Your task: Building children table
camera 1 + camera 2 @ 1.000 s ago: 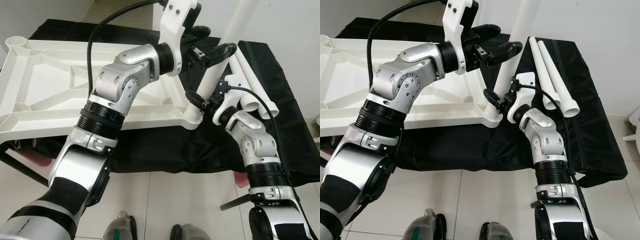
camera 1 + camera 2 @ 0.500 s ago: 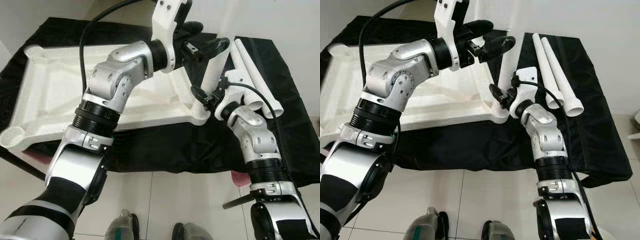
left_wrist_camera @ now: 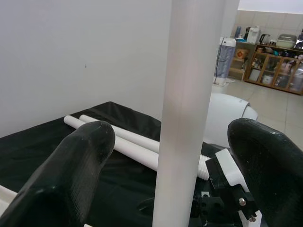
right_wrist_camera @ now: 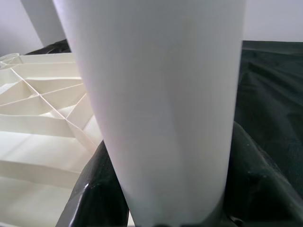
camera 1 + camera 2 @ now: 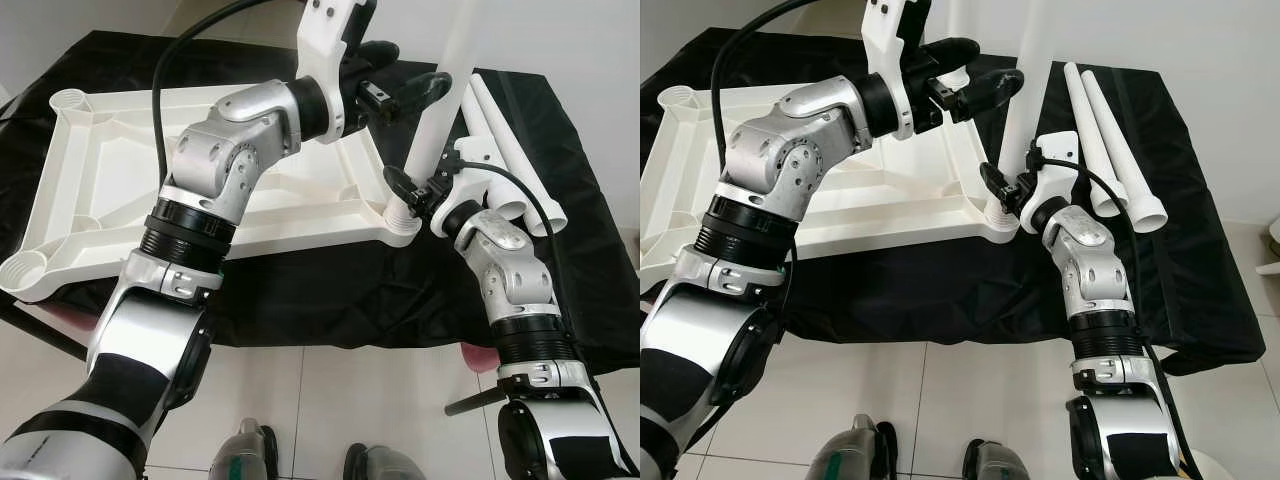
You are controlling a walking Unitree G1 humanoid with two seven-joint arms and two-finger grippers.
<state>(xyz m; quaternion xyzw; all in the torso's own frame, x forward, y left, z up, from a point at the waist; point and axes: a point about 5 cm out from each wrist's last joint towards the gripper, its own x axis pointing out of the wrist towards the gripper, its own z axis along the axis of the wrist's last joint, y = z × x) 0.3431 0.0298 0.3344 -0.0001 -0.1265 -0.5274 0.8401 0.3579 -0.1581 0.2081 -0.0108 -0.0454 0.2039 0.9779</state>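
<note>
An upright white leg [image 5: 437, 120] is stood in the corner socket of the inverted tabletop [image 5: 90, 190] and gripped low by the right gripper [image 5: 408, 195], seemingly pinched. The left gripper [image 5: 405, 78] is open beside it higher up.

Even, bright indoor light — head views sharp, faint sheen on the floor tiles [image 5: 330, 400]; the white leg [image 4: 156, 109] looms soft-focused, washed pale — no harsh shadows.
</note>
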